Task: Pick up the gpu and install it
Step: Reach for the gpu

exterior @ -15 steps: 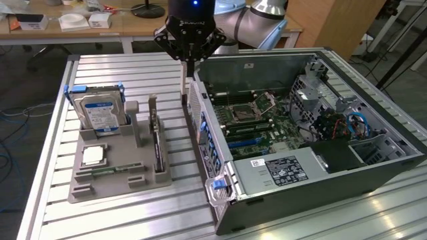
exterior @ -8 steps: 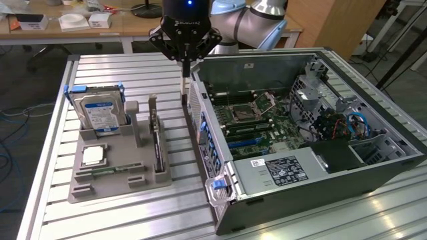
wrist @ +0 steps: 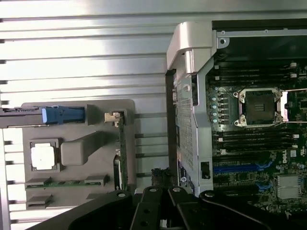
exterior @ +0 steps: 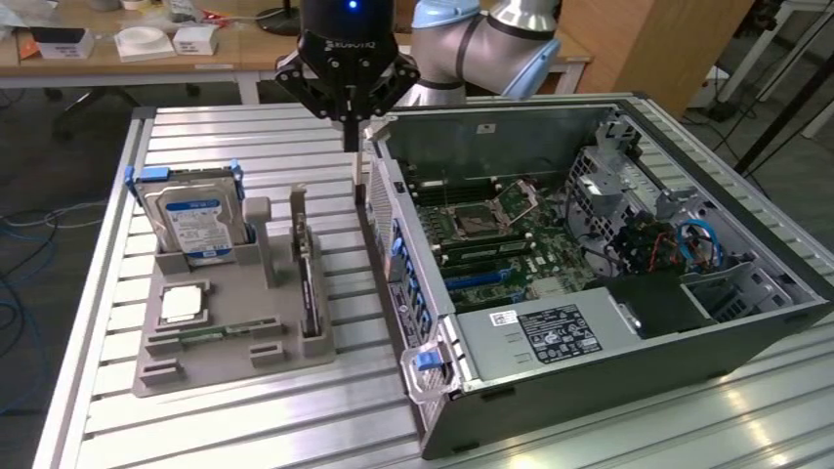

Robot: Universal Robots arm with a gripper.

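From my station I see the claw in the upper centre of the exterior view. Its fingers are pressed together with nothing between them. The tip hangs over the slatted table, just beside the far corner of the open computer case. The gpu is not in the claw. It stands on its long edge in a slot of the grey holder, left of centre in that frame, and its pale metal end points toward the far side. The claw is above that far end and toward the exterior view's right of it, apart from the card. In the wrist view I see the same card edge-on as a thin green-dark line in the holder. In the exterior view the hard drive with its blue label stands upright in the holder at the left. Below it in the frame a processor chip lies flat and a memory stick stands on its long edge. The case lies on its side on the right, with the motherboard exposed.
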